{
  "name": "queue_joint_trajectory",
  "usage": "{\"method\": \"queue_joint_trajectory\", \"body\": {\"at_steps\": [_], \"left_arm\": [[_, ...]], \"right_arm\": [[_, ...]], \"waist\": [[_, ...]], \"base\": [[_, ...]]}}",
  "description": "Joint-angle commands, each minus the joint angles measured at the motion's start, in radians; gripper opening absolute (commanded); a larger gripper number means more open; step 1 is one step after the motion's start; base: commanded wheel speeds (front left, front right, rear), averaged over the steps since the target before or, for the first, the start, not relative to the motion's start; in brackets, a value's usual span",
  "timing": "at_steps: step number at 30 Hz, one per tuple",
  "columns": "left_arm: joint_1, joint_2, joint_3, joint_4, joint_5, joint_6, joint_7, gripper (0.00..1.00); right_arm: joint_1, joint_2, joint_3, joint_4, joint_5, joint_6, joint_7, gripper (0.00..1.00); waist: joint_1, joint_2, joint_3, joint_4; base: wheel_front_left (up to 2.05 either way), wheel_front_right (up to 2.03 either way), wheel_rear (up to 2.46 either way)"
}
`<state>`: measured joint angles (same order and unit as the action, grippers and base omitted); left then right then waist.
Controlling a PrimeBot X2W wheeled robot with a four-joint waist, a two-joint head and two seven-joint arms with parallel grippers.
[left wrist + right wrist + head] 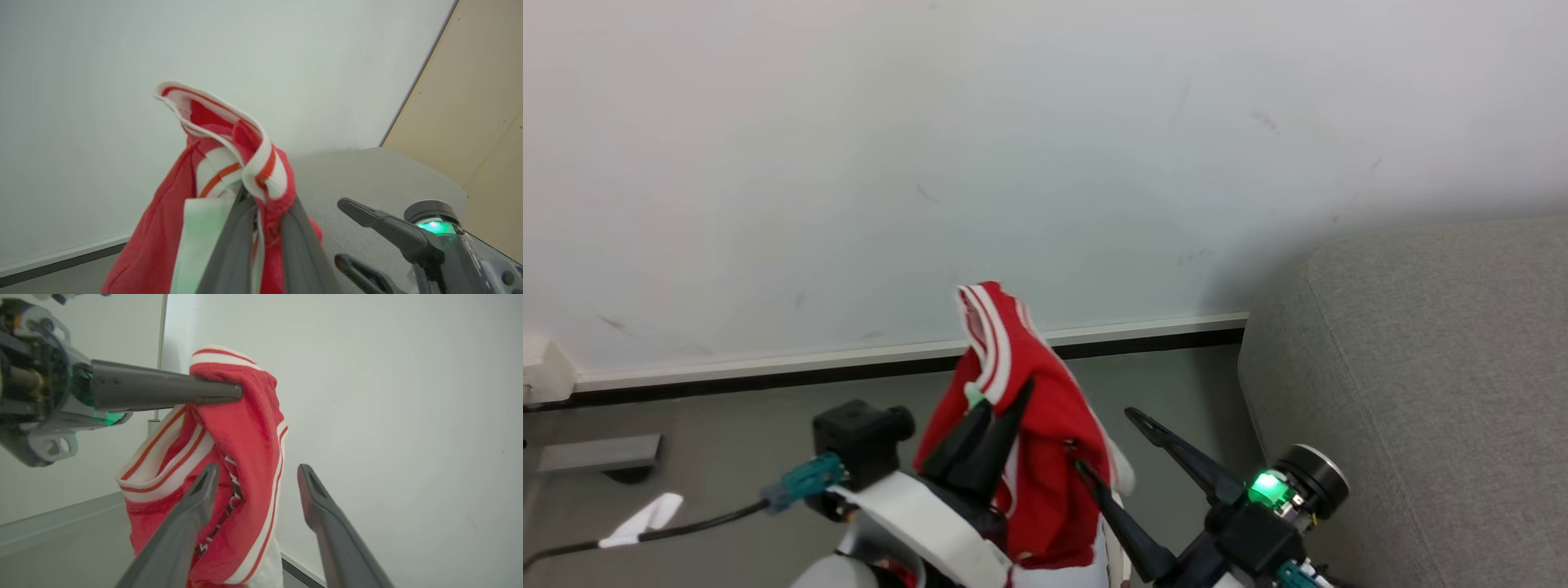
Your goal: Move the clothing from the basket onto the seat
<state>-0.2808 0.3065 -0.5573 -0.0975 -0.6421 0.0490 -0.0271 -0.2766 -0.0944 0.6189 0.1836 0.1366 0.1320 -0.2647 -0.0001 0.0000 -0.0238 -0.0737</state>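
While the left gripper [1008, 394] pinches the clothing [1054, 490] — its lower folds cut off — the right gripper [1104, 439] gapes alongside.

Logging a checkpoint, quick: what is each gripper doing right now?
Left gripper: shut on the clothing.
Right gripper: open, gripping nothing.

The head camera looks forward and down from above both arms, taking in the wall [1013, 147], the floor [727, 425] and the sofa [1421, 367] at the frame's right edge. The left wrist camera looks closely along the left gripper [265, 200] toward the wall and the sofa's rounded corner. The right wrist camera looks along the right gripper [258, 469] at the wall. All three share the red garment [1054, 433], seen from near.
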Motion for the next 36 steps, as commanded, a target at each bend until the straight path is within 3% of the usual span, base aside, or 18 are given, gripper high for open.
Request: {"method": "queue_joint_trajectory", "body": {"at_steps": [1,10,11,12,13,20,21,22,23,36], "left_arm": [[0.003,-0.007,-0.015,-0.007,0.012,-0.008,0.006,0.00],[-0.008,-0.043,-0.084,-0.006,0.006,-0.036,0.035,0.00],[-0.009,-0.047,-0.089,-0.003,0.008,-0.039,0.037,0.00],[-0.010,-0.050,-0.095,0.001,0.011,-0.039,0.037,0.00],[-0.012,-0.051,-0.100,0.007,0.015,-0.039,0.036,0.00],[-0.013,-0.037,-0.108,0.053,0.047,-0.024,0.022,0.02],[-0.013,-0.034,-0.106,0.060,0.050,-0.019,0.016,0.25],[-0.014,-0.029,-0.106,0.069,0.060,-0.017,0.010,0.68],[-0.014,-0.025,-0.105,0.078,0.064,-0.013,0.005,1.00],[0.000,-0.040,-0.121,0.171,0.097,-0.008,-0.068,1.00]], "right_arm": [[-0.036,-0.003,0.021,0.036,0.013,-0.002,0.000,1.00],[-0.130,0.021,0.068,0.229,0.038,-0.002,0.001,1.00],[-0.135,0.025,0.070,0.252,0.052,-0.002,0.000,0.81],[-0.144,0.028,0.064,0.268,0.068,-0.002,0.000,0.06],[-0.147,0.033,0.063,0.281,0.093,-0.002,0.000,0.00],[-0.154,0.042,0.054,0.290,0.208,-0.002,0.000,0.00],[-0.155,0.042,0.048,0.288,0.216,-0.002,0.000,0.00],[-0.155,0.042,0.041,0.286,0.225,-0.002,0.000,0.00],[-0.155,0.042,0.032,0.283,0.234,-0.002,0.000,0.00],[-0.137,-0.035,-0.130,0.240,0.233,-0.002,0.000,0.00]], "waist": [[0.0001,0.0000,0.001,0.004],[0.0001,0.0000,0.001,0.023],[0.0001,0.0000,0.000,0.026],[0.0001,0.0000,-0.001,0.028],[0.0001,0.0000,-0.002,0.029],[0.0001,0.0000,0.000,0.019],[0.0001,0.0000,0.001,0.013],[0.0001,0.0000,0.002,0.006],[0.0001,0.0000,0.004,-0.003],[0.0001,0.0000,0.020,-0.226]], "base": [[0.00,0.00,0.00],[0.00,0.00,0.00],[0.00,0.00,0.00],[0.00,0.00,0.00],[0.00,0.00,0.00],[0.00,0.00,0.00],[0.00,0.00,0.00],[0.00,0.00,0.00],[0.00,0.00,0.00],[0.00,0.00,0.00]]}}
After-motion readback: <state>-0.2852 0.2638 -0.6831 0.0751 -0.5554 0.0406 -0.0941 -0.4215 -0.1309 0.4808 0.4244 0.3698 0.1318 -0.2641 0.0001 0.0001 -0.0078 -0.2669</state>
